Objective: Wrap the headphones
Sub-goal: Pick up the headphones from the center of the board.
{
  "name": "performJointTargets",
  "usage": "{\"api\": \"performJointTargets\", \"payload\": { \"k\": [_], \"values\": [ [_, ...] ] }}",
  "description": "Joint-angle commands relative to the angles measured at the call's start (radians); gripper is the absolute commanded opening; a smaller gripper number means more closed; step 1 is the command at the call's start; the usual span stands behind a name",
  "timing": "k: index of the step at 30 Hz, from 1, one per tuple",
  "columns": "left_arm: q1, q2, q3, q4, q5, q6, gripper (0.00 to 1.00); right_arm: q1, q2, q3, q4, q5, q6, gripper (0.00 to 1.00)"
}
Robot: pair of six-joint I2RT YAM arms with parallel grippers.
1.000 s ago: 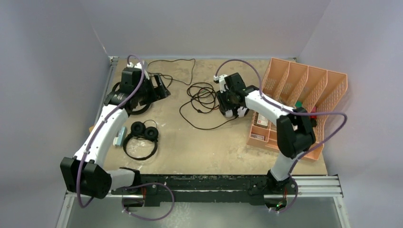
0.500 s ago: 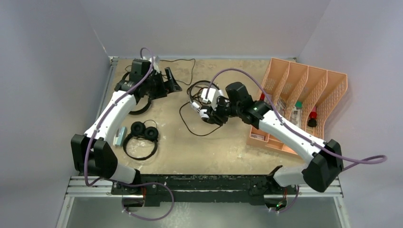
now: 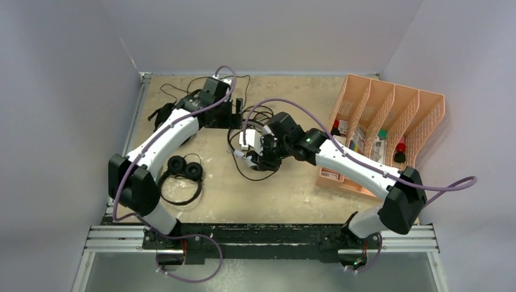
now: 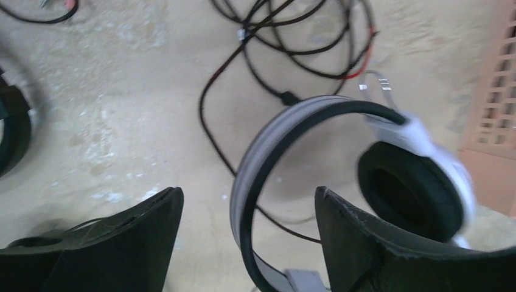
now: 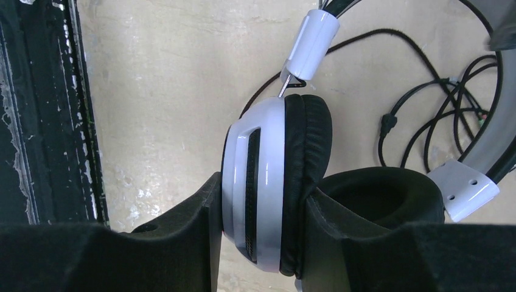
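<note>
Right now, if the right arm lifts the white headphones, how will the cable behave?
The thin cable lies in loose tangled loops, so it would probably hang floppy and drag. The white headphones, clamped by one earcup in the right gripper, may swing.

Worn tan table (image 3: 292, 194). At its left lie small black headphones (image 3: 184, 168), their cord looped just beside them, and farther back a larger black pair (image 3: 159, 114); loose black cable (image 3: 258, 111) sprawls mid-table. An orange file sorter (image 3: 389, 100) stands at the right edge.
</note>
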Motion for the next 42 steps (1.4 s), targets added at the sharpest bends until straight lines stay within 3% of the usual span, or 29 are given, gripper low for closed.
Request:
{"api": "performJointTargets", "payload": {
  "k": [1,3,7,11,13,17,19,20,25,29,33,37,42],
  "values": [
    [-0.031,0.037,0.053,-0.076,-0.145,0.067,0.74,0.023,-0.049,0.073,0.043,0.05,-0.041,0.0],
    [-0.055,0.043,0.048,-0.088,-0.188,0.072,0.68,0.031,-0.05,0.076,0.043,0.059,-0.042,0.0],
    [-0.077,0.048,0.033,-0.08,-0.234,0.072,0.43,0.058,-0.043,0.096,0.015,0.104,-0.042,0.0],
    [-0.086,0.072,0.051,-0.078,-0.221,0.075,0.32,0.085,-0.055,0.11,-0.007,0.132,-0.037,0.0],
    [-0.088,0.084,0.062,-0.076,-0.22,0.075,0.22,0.094,-0.072,0.106,-0.003,0.141,-0.031,0.0],
    [-0.09,0.103,0.076,-0.073,-0.201,0.07,0.15,0.108,-0.098,0.11,-0.012,0.149,-0.026,0.0],
    [-0.091,0.093,0.08,-0.067,-0.196,0.064,0.0,0.109,-0.106,0.114,-0.016,0.161,-0.017,0.0],
    [-0.092,0.082,0.08,-0.061,-0.206,0.061,0.0,0.109,-0.107,0.117,-0.015,0.177,0.003,0.06],
    [-0.087,0.008,0.074,-0.037,-0.296,0.025,0.0,0.109,-0.139,0.146,0.015,0.286,0.156,0.68],
    [-0.011,-0.074,0.055,-0.009,-0.31,-0.051,0.0,0.106,-0.188,0.149,0.097,0.48,0.258,0.97],
    [0.147,-0.161,0.044,0.049,-0.166,-0.154,0.0,0.007,-0.22,0.172,0.142,0.481,0.392,0.99],
    [0.191,-0.171,0.155,0.014,-0.154,-0.24,0.0,-0.198,-0.241,0.14,0.192,0.325,0.529,0.99],
    [0.225,-0.172,0.311,0.056,-0.068,-0.431,0.0,-0.273,-0.255,0.033,0.362,0.137,0.613,0.99]
  ]
}}
